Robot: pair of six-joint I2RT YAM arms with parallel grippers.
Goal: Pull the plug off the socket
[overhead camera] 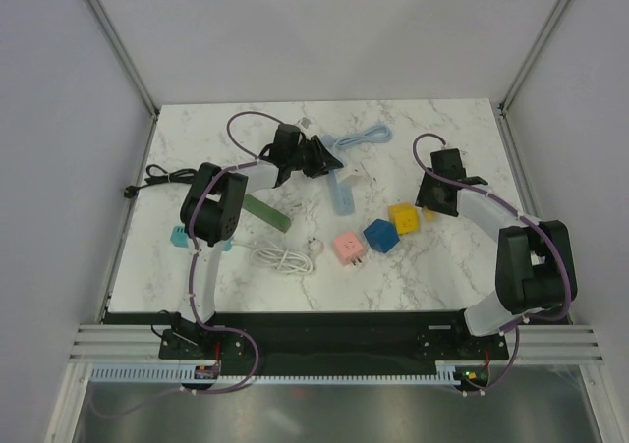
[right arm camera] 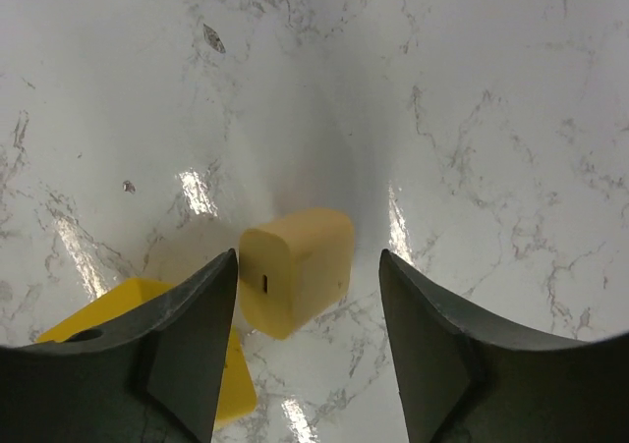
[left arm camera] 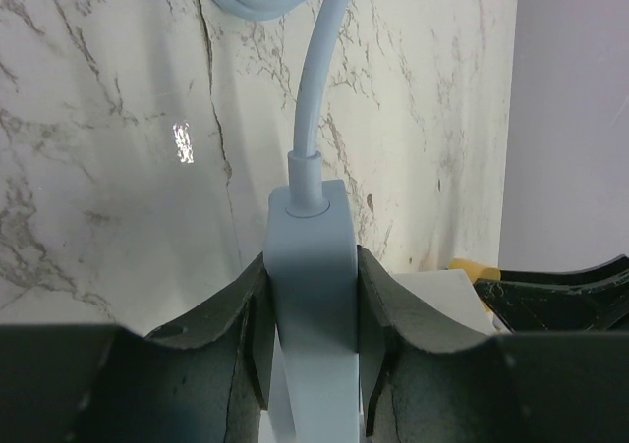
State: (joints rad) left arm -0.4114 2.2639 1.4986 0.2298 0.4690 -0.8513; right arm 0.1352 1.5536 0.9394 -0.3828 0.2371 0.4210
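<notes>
Left end effector is clamped on the pale blue socket strip at its cable end. My right end effector stands open around the yellow plug, which lies on the worktop near the yellow cube.

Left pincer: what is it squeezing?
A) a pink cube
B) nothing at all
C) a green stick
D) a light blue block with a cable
D: in the left wrist view, the left pincer has its dark fingers pressed on both sides of the light blue block, and the cable runs out of the block's end.
</notes>
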